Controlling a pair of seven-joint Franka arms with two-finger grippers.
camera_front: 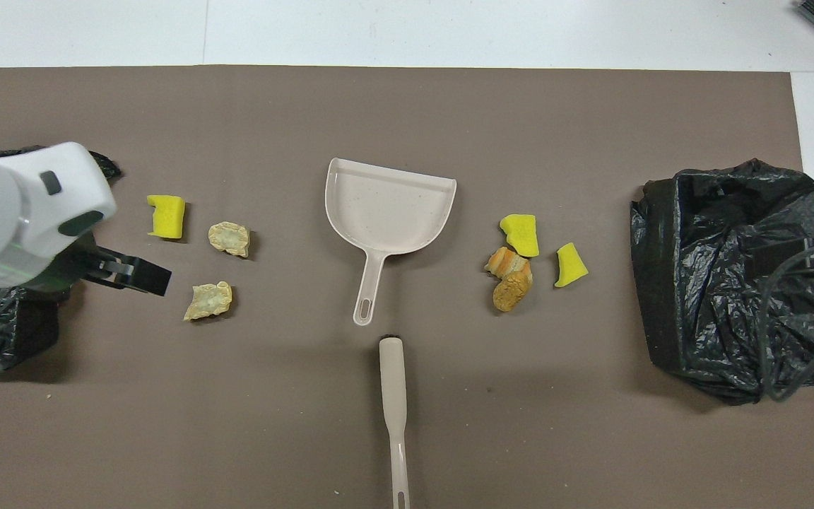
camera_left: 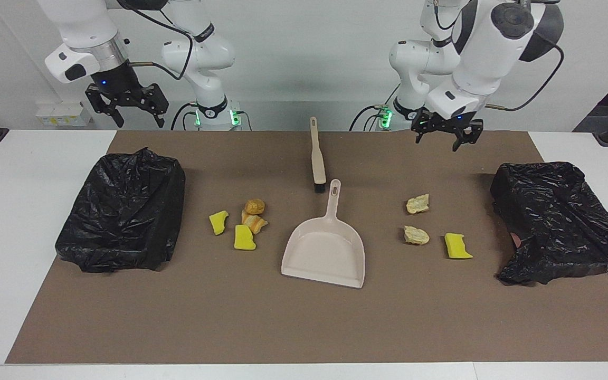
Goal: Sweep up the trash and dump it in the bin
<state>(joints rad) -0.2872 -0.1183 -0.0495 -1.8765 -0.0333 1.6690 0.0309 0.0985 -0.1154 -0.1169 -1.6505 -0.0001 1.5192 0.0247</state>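
The beige dustpan (camera_left: 325,248) lies mid-mat, its handle pointing toward the robots. The brush (camera_left: 317,158) lies just nearer to the robots than the dustpan. Two yellow chunks (camera_left: 244,237) and tan-orange lumps (camera_left: 254,214) lie beside the pan toward the right arm's end. Two pale lumps (camera_left: 418,203) and a yellow chunk (camera_left: 457,246) lie toward the left arm's end. My left gripper (camera_left: 444,142) is open and empty, raised over the mat near the pale lumps; it also shows in the overhead view (camera_front: 145,277). My right gripper (camera_left: 135,119) is open and empty, held high over its end of the table.
A bin lined with a black bag (camera_left: 122,211) stands at the right arm's end of the brown mat (camera_left: 304,327). A second black-bagged bin (camera_left: 557,221) stands at the left arm's end. White table borders the mat.
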